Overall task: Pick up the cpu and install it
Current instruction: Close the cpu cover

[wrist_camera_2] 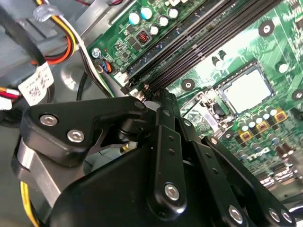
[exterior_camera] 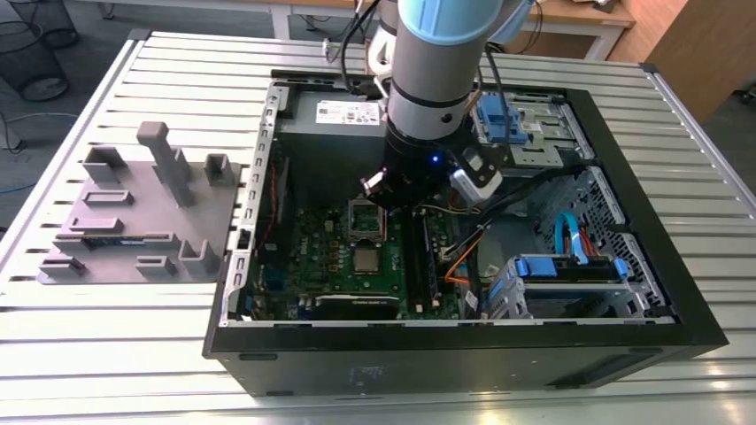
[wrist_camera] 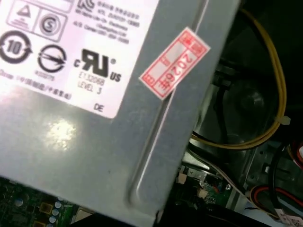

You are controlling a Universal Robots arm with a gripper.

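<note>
The cpu, a small square chip with a silver-grey top, (exterior_camera: 367, 258) lies flat in a dark frame on the green motherboard (exterior_camera: 319, 257) inside the open computer case. The second wrist view shows the cpu (wrist_camera_2: 246, 90) beyond the fingers. A metal-framed square (exterior_camera: 366, 219) sits just behind the chip, also seen as a metal frame (wrist_camera_2: 201, 108) in the second wrist view. My gripper (exterior_camera: 388, 199) hangs over that frame, a little short of the chip and apart from it. In the second wrist view the gripper (wrist_camera_2: 162, 96) has its black links drawn together, with nothing seen between them.
Long black memory slots (wrist_camera_2: 199, 42) run beside the socket. Red, yellow and black cables (wrist_camera_2: 61, 42) cross near the gripper. The grey power supply box (wrist_camera: 94, 118) stands at the case's back. Blue drive cages (exterior_camera: 567, 270) fill the exterior view's right. A grey fixture plate (exterior_camera: 130, 212) lies outside the case.
</note>
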